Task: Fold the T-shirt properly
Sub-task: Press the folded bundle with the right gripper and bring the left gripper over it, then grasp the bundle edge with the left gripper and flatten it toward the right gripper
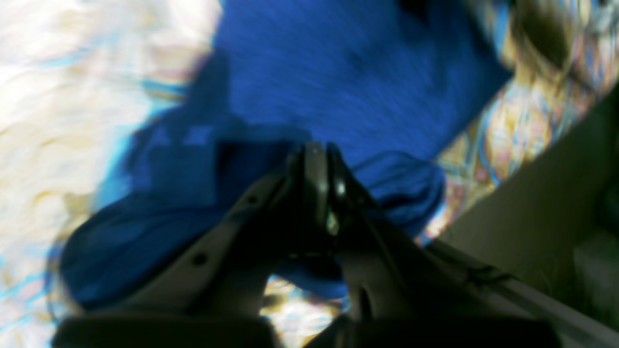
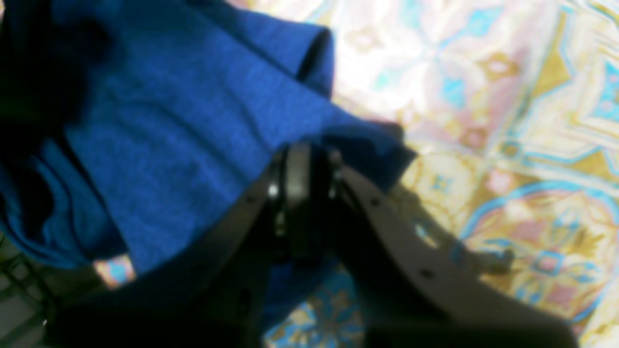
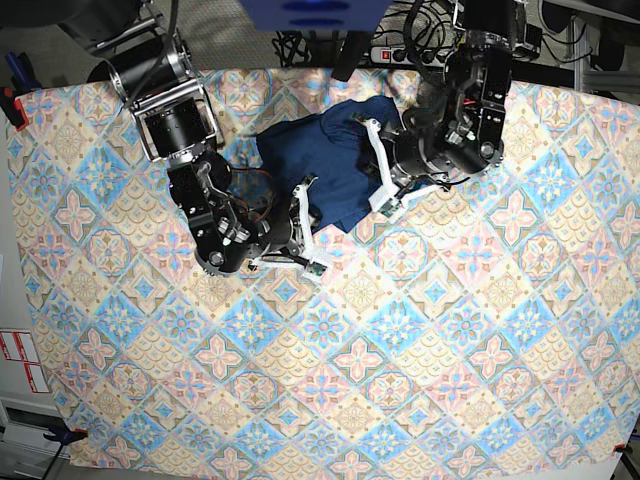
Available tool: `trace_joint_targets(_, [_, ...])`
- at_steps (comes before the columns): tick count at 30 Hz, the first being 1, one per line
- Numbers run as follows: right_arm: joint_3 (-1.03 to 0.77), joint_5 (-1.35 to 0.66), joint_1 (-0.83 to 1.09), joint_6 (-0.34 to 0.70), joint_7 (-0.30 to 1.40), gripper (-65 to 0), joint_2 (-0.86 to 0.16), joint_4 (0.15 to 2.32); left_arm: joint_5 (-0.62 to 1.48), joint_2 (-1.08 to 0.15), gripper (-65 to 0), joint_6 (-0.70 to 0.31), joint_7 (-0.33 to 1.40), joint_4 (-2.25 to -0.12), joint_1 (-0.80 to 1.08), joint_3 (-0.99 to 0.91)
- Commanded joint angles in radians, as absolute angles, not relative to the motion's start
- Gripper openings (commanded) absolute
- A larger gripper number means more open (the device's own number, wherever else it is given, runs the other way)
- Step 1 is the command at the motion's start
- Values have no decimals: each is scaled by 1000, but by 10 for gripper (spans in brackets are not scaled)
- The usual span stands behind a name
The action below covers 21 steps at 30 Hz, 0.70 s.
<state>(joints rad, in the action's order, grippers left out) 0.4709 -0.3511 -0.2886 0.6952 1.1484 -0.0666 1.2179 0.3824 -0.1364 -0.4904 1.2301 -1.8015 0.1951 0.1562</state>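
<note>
The T-shirt (image 3: pixel 325 160) is a dark blue bunched heap at the back middle of the table. My left gripper (image 3: pixel 368 128) is at its right edge. In the left wrist view, which is blurred, the left gripper (image 1: pixel 319 147) has its fingers pressed together, with folds of the T-shirt (image 1: pixel 348 72) hanging around and under the tips. My right gripper (image 3: pixel 303 190) is at the heap's lower left edge. Seen from the right wrist, the right gripper (image 2: pixel 304 150) is shut on a fold of the T-shirt (image 2: pixel 184 135), whose cloth drapes over the fingertips.
A pastel tile-patterned tablecloth (image 3: pixel 400 350) covers the whole table. Cables and a power strip (image 3: pixel 400 50) lie beyond the table's back edge. Both arm bodies crowd the shirt from the left and the right.
</note>
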Motion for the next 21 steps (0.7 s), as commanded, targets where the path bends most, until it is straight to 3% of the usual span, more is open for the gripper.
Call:
trace_joint_targets(1, [469, -363, -308, 698, 1139, -611, -65, 1234, 378, -142, -650, -492, 1219, -1817, 194, 168])
trace_joint_targets(11, [469, -363, -311, 698, 1138, -611, -64, 1224, 366, -315, -650, -493, 1224, -1871, 280, 229])
trace_joint_targets(21, [469, -361, -312, 698, 1138, -611, -64, 1222, 367, -364, -650, -493, 1221, -1876, 361, 222])
